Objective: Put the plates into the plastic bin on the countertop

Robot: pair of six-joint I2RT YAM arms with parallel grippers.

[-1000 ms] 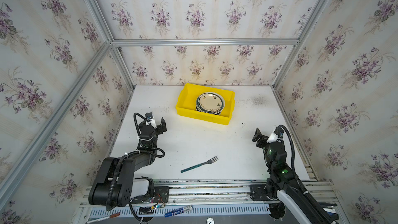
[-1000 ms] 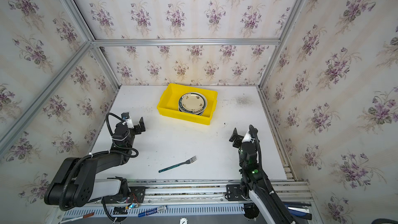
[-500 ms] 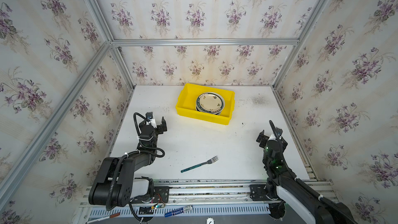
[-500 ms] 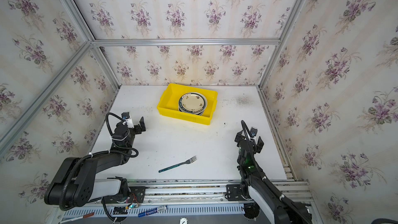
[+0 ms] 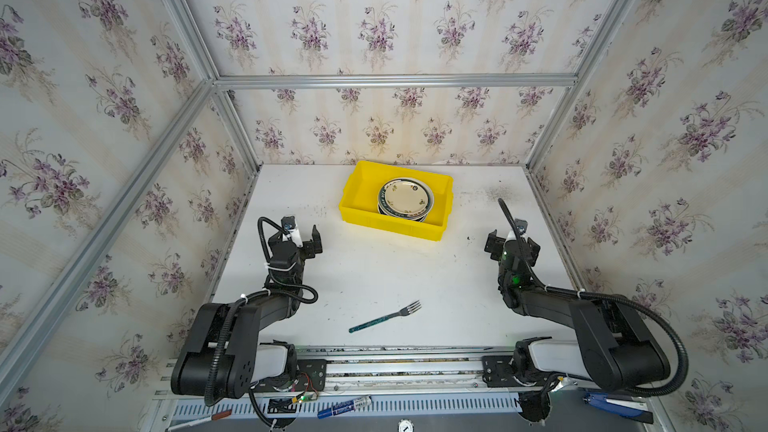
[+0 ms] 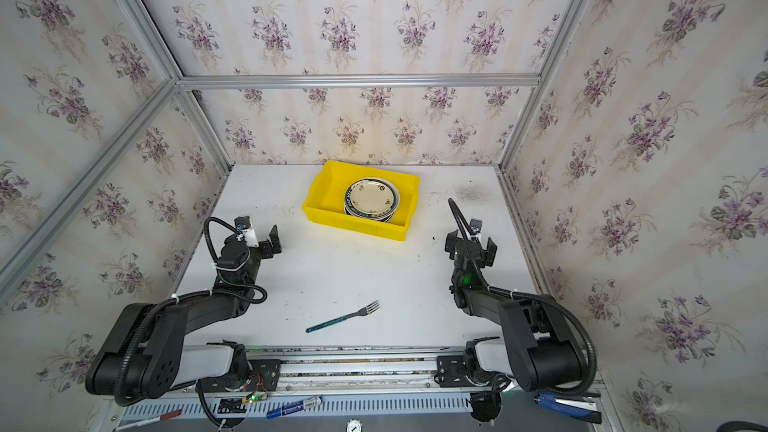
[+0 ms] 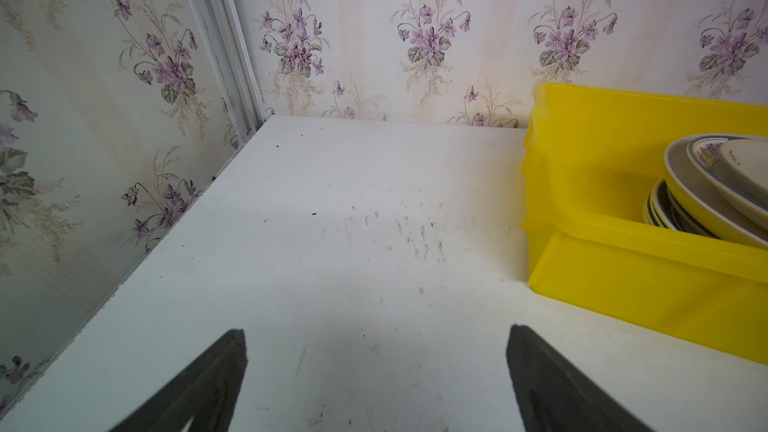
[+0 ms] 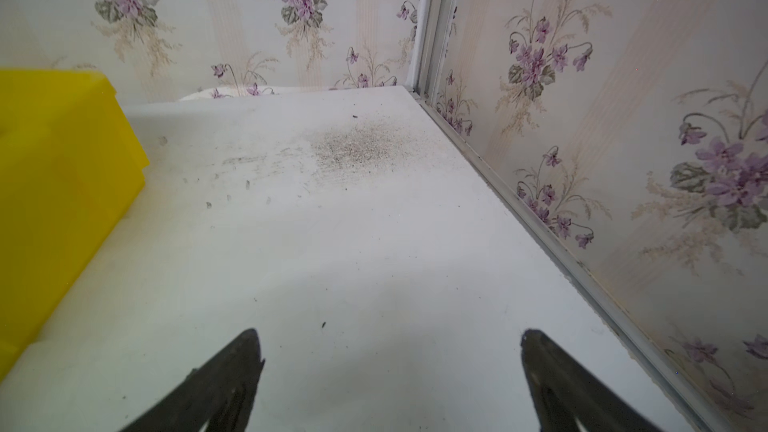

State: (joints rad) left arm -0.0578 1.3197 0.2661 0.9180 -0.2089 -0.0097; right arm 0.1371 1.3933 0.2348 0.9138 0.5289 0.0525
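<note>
Plates [image 5: 405, 200]: all that I can see are stacked inside the yellow bin [image 5: 394, 229], toward its right half; a cream one with small motifs lies on top; from the left wrist view the upper plates sit tilted on those beneath; I spot no plate anywhere else.
Bin: flat on the table [image 5: 395, 272], toward the back; its left half is bare.
Left tool [image 5: 302, 235]: jaws spread wide, nothing between them; it hangs low over bare table, in front of the bin and to its left, apart from it.
Right tool [image 5: 513, 243]: jaws wide as well, and empty; low over the table on the right side, in front of the bin, apart from it.
Fork [image 5: 386, 317]: glittery teal handle, lying alone near the front edge, about midway across; not part of the job.
Step in hand: to my eye the placing is finished; both tools sit empty and clear of the bin.
Next move: I judge nothing more needs lifting; the fork can lie where it is; levelling the tilted stack, if wanted, would call for a gentle reach over the rim.
Risk: the leaning upper plates might slide if the bin gets bumped.
</note>
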